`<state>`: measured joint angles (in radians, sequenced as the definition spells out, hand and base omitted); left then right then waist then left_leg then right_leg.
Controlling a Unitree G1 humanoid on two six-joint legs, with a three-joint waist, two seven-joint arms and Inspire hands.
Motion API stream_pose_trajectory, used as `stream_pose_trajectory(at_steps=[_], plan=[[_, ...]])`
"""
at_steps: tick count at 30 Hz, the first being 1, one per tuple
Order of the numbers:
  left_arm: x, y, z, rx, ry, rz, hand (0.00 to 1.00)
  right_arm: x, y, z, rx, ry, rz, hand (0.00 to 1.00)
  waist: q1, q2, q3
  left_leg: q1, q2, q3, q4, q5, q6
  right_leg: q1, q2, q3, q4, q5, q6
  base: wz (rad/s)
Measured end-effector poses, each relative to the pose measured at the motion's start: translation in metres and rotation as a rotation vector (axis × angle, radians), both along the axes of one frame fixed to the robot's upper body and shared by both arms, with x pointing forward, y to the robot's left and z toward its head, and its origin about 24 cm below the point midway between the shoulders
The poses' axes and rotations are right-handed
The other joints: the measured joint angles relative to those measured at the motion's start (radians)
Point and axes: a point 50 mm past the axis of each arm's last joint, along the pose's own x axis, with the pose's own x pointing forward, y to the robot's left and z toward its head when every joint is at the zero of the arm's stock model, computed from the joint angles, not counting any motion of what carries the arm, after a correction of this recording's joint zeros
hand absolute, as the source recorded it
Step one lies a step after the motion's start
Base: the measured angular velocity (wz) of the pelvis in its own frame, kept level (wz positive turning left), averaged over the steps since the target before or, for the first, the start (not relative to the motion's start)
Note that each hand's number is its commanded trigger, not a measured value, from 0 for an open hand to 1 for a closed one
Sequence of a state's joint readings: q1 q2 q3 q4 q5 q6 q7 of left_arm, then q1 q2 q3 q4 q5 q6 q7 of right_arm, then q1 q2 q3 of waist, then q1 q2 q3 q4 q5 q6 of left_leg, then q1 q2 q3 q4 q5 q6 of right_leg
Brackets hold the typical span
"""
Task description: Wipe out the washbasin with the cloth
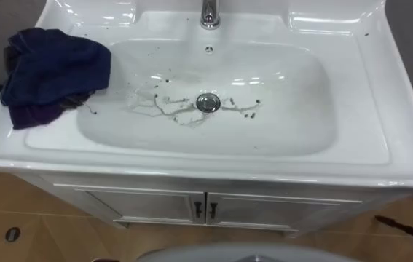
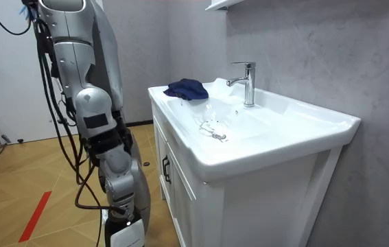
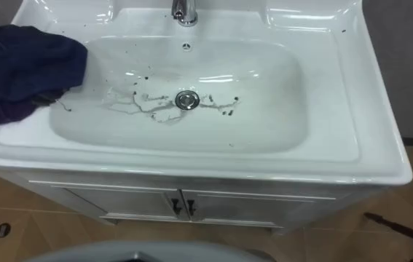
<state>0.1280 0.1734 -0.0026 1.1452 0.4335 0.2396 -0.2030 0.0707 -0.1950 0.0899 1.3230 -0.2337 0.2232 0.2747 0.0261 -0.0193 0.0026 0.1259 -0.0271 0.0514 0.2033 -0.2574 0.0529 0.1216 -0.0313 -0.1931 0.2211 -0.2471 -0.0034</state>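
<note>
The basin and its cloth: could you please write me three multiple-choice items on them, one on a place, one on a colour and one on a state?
1. Where does the cloth lie?
A. on the floor
B. on the basin's left rim
C. draped over the tap

2. What colour is the cloth?
A. white
B. dark blue
C. red

3. How is the basin inside?
A. spotless
B. full of water
C. marked with dark dirt

Answers: 1 B, it sits bunched on the rim at the robot's left. 2 B, it shows dark blue against the white basin. 3 C, streaks and specks spread around the drain.
</note>
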Motion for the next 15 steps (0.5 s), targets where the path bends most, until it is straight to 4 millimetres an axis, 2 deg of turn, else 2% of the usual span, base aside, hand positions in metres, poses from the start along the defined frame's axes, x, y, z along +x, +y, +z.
stream_pose_trajectory(at_steps=[12, 15], plan=[[-0.004, 0.002, -0.001, 0.036, -0.022, 0.103, 0.0, 0.001, 0.0, 0.0, 0.005, 0.003, 0.001, 0.0, 0.003, 0.011, 0.0003, 0.008, -0.001, -0.001, 0.001, -0.002, 0.0, 0.007, 0.003, 0.016, 0.001, -0.003, 0.0, 0.0], [-0.011, 0.003, -0.001, 0.049, -0.029, 0.172, 0.0, 0.002, -0.001, 0.0, 0.002, -0.001, -0.001, 0.0, 0.003, 0.016, 0.0002, 0.009, -0.001, -0.006, 0.002, -0.002, 0.0, 0.013, 0.002, 0.009, -0.002, -0.003, 0.0, 0.02]])
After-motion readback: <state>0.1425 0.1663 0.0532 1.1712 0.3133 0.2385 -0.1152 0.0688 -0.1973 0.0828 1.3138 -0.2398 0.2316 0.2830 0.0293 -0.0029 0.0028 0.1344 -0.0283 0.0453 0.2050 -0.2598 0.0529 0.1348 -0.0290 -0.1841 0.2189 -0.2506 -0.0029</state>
